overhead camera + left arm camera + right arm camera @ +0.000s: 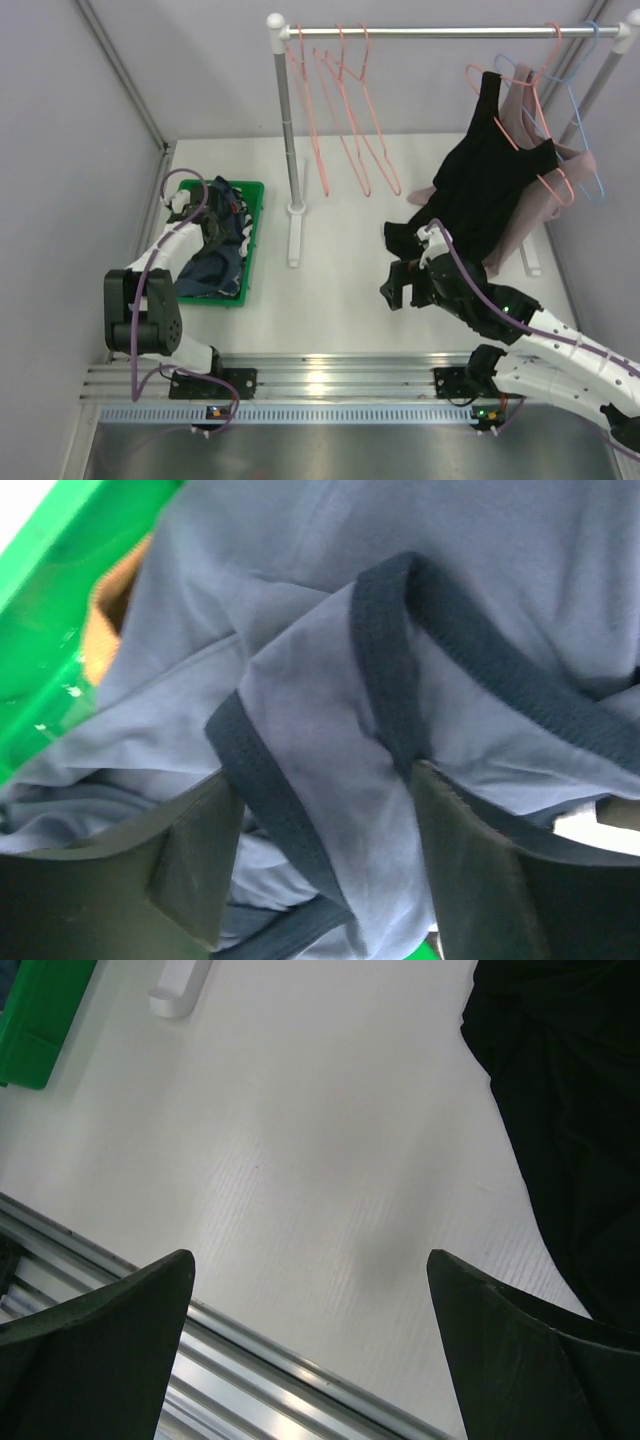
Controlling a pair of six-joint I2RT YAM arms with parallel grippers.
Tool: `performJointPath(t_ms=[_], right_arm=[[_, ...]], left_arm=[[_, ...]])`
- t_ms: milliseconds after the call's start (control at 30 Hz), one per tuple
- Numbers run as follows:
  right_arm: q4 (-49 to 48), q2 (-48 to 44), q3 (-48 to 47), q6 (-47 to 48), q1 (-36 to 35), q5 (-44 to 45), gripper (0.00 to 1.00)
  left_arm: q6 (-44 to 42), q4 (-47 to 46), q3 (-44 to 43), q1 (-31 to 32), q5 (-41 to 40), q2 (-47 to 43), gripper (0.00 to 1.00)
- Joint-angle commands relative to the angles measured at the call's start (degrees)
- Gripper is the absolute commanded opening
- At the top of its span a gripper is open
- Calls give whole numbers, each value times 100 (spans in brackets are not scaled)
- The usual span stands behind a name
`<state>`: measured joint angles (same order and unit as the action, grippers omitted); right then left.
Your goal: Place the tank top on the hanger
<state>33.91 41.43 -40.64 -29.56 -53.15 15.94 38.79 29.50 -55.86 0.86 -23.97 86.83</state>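
**Slate-blue top lies crumpled in the green bin, left pincer spread over it**

Slate-blue fabric fills the left wrist view: the tank top (330,710) lies bunched in folds, with its darker edging looping across the frame. The left pincer (322,780) is down on this heap with its jaws spread wide. A fold of cloth with a dark-trimmed strap sits between the fingers (190,860), and the strap's edge meets the right-hand finger, but nothing is clamped.

From above, the tank top (212,268) lies inside the green bin (254,225) at the left of the surface (340,290), and the left pincer (218,222) reaches in from the near side. A corner of the green bin (40,630) also shows in the left wrist view.

The right pincer (402,285) hovers over bare surface (330,1160) near the middle-right. Its jaws are spread with nothing between them (310,1260). Just beside it hangs the hem of a black tank top (490,190), seen at the edge of the right wrist view (570,1110).

Several salmon-pink hangers (350,120) hang empty from the rail (450,31), well apart from the bin. Behind the black garment hang a mauve top (545,215) and a light-blue hanger (592,150)
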Motion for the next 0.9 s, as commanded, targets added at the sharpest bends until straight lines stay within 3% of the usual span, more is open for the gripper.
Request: performJointPath(t_ms=[0, 100, 133, 267, 600, 867], right_arm=[[-174, -21, -5, 3, -56, -30, 100], [-200, -12, -14, -32, -73, -83, 100], [-192, -3, -14, -32, -64, -100, 100], [-209, 41, -58, -58, -64, -118, 100], [-201, 164, -242, -15, -64, -179, 100], [-227, 331, -488, 91, -64, -118, 100]], left_arm=[[77, -436, 127, -42, 217, 45, 66], [24, -453, 127, -42, 243, 71, 42], [-2, -462, 145, -51, 261, 19, 26], [-116, -384, 154, -42, 305, -280, 0], [-942, 996, -1118, -42, 796, -1676, 0], [-1505, 1902, -2569, 168, 1807, -2082, 0]])
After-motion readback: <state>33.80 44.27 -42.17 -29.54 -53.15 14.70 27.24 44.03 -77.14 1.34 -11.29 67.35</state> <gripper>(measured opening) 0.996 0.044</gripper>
